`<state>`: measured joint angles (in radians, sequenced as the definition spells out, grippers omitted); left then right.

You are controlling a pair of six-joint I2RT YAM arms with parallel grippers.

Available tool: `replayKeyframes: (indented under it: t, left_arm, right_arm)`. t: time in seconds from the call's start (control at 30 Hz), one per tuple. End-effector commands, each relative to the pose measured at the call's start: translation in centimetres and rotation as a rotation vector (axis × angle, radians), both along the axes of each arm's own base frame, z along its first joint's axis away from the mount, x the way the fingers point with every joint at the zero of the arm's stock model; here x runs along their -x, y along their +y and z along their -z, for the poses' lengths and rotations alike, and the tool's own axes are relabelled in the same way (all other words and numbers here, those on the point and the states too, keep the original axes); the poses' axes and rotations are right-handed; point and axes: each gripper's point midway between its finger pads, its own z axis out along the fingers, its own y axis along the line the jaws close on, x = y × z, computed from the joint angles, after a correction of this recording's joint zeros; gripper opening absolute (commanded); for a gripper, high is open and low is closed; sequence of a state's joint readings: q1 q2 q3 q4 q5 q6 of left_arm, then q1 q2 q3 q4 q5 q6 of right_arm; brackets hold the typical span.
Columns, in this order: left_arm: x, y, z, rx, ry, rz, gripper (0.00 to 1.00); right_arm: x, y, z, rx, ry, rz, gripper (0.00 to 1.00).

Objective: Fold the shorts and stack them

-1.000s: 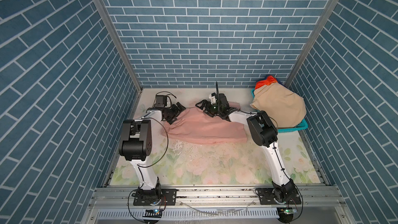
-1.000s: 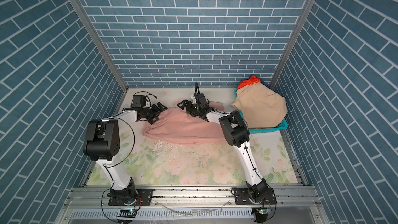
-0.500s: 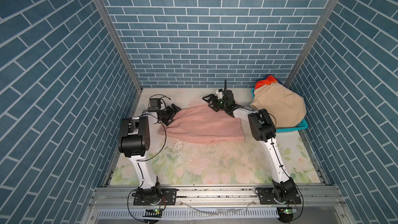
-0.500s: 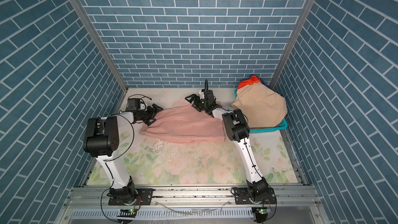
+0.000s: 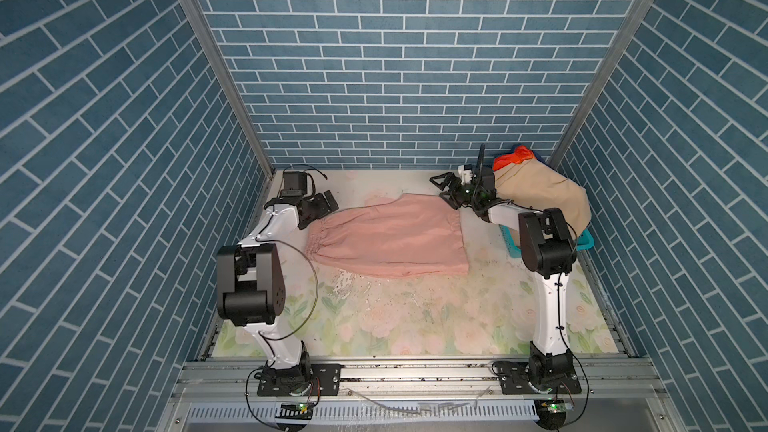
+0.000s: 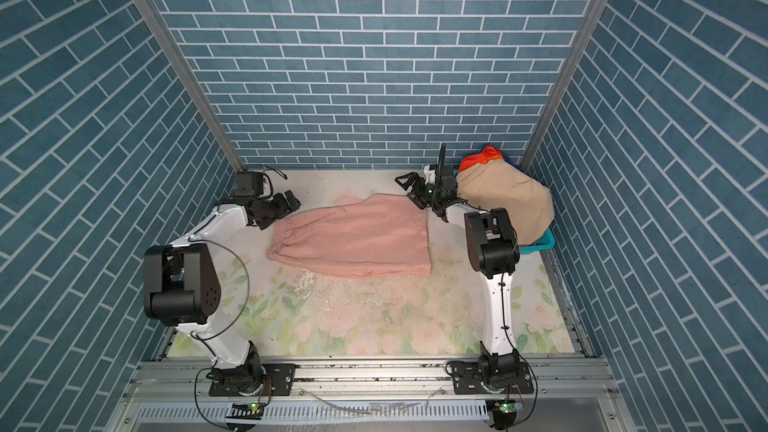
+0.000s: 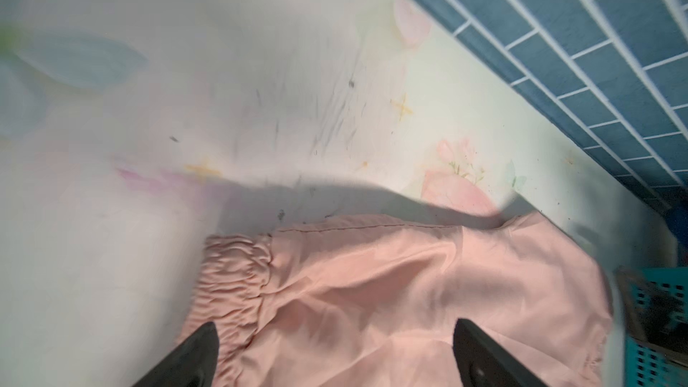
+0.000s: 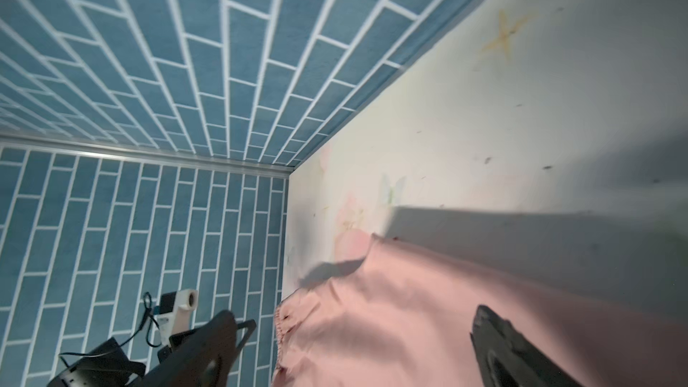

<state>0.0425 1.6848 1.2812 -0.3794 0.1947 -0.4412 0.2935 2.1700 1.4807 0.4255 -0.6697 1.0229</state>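
Workspace from above, read left to right. Blue brick walls [image 5: 374,76] closed three sides of the floral table [image 5: 415,317]. My left gripper [image 5: 322,211] stood with its jaws wide and empty, just beside the gathered waist end of the pink shorts [image 5: 390,238], which lay spread flat across the far middle of the table. My right gripper [image 5: 444,189], jaws also wide and empty, hung at the far right corner of that garment. My right forearm [image 5: 505,214] crossed in front of the teal basket [image 5: 587,241] at far right, where the beige shorts [image 5: 540,197] lay heaped over orange-red and dark blue cloth.
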Motion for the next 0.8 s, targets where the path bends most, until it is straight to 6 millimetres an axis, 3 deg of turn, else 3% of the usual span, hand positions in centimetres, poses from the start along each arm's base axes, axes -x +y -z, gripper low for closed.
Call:
replayKeyframes:
  t: [0.0, 0.13, 0.33, 0.63, 0.77]
  left_arm:
    - [2.9, 4.3, 0.3, -0.223, 0.088, -0.078, 1.0]
    - [3.4, 3.0, 2.2, -0.014, 0.118, 0.011, 1.0]
    - [4.3, 1.1, 6.8, 0.096, 0.216, 0.075, 0.99]
    - [7.4, 2.0, 11.9, 0.038, 0.392, 0.057, 0.94]
    - [6.7, 1.5, 12.1, 0.058, 0.37, 0.065, 0.91]
  right_arm:
    - [3.6, 0.8, -5.9, 0.033, -0.136, -0.061, 0.99]
    - [7.9, 0.4, -5.3, 0.144, -0.121, -0.106, 0.99]
    - [12.8, 0.2, -3.4, 0.218, -0.075, -0.176, 0.99]
    - [16.7, 0.0, 0.8, 0.21, 0.023, -0.231, 0.99]
    - [17.8, 0.5, 2.2, 0.192, 0.051, -0.256, 0.99]
